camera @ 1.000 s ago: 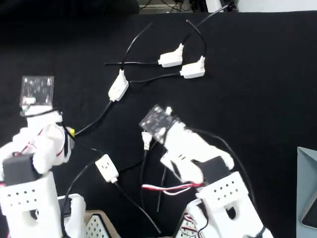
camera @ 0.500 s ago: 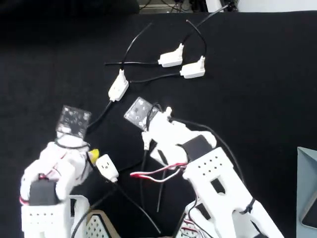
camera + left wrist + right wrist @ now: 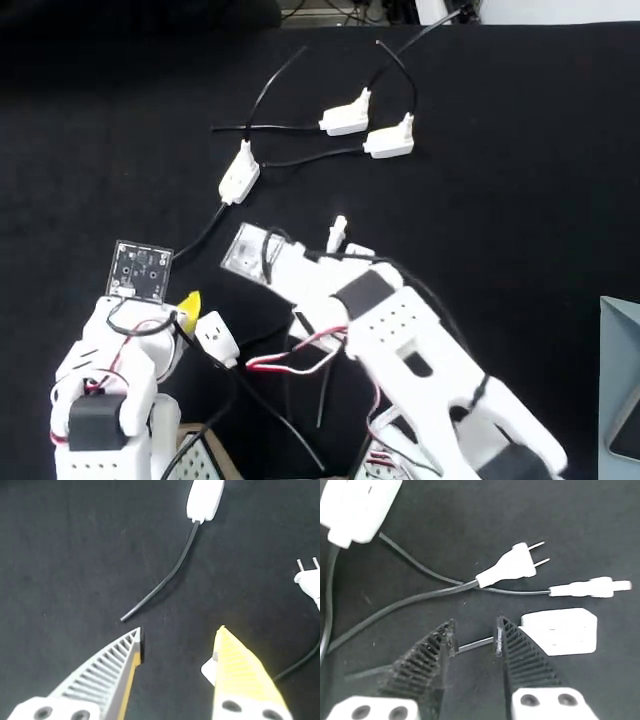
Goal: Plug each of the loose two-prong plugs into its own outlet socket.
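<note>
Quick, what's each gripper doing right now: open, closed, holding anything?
Left gripper: open, holding nothing.
Right gripper: open, gripping nothing; a thin grey cable runs through the gap between its fingers.

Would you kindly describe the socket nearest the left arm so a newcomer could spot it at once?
On the black table, find the left gripper, low on the high view's left side. A small white socket lies right beside its yellow finger. Unlike the slimmer white piece farther up the table, it is blocky, with two dark slots facing up.
</note>
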Controlling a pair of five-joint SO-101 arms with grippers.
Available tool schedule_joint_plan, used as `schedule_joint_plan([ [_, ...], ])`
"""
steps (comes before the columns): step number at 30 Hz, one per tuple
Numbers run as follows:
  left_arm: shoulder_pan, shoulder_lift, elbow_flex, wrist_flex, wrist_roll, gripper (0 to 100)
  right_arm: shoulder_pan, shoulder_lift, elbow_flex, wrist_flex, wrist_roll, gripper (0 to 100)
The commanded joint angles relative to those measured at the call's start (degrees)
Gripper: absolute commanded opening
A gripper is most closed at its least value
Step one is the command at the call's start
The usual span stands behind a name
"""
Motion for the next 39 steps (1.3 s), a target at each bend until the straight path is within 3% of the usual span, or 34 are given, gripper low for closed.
schedule_joint_plan([
  [1,-0.66,0.35,1.27,-1.05,0.88,23,-0.79,4.26,-1.98,-1.05,2.90,12.0],
  [8,-0.84,0.26,8.04,-1.05,0.53,23,-0.62,10.68,-2.24,-7.56,6.24,13.2],
  [12,-1.63,0.26,11.12,-2.90,0.79,23,-0.44,11.47,-2.51,-8.26,6.68,24.6],
  [15,-7.08,0.26,14.37,-9.93,0.62,23,-0.44,11.74,-2.51,-9.14,7.03,29.9],
  [19,-15.69,0.88,18.95,-20.04,0.88,24,-0.44,11.82,-2.42,-12.40,7.12,30.1],
  [33,-18.42,0.44,18.86,-8.79,0.88,24,0.79,12.00,-2.42,-16.70,11.34,30.2],
  [35,-18.42,0.44,18.86,-7.47,0.88,24,0.79,12.53,-3.12,-16.62,8.35,30.1],
  [39,-18.42,0.44,18.86,-4.92,0.88,24,0.79,16.92,-6.73,-16.35,-4.48,30.0],
])
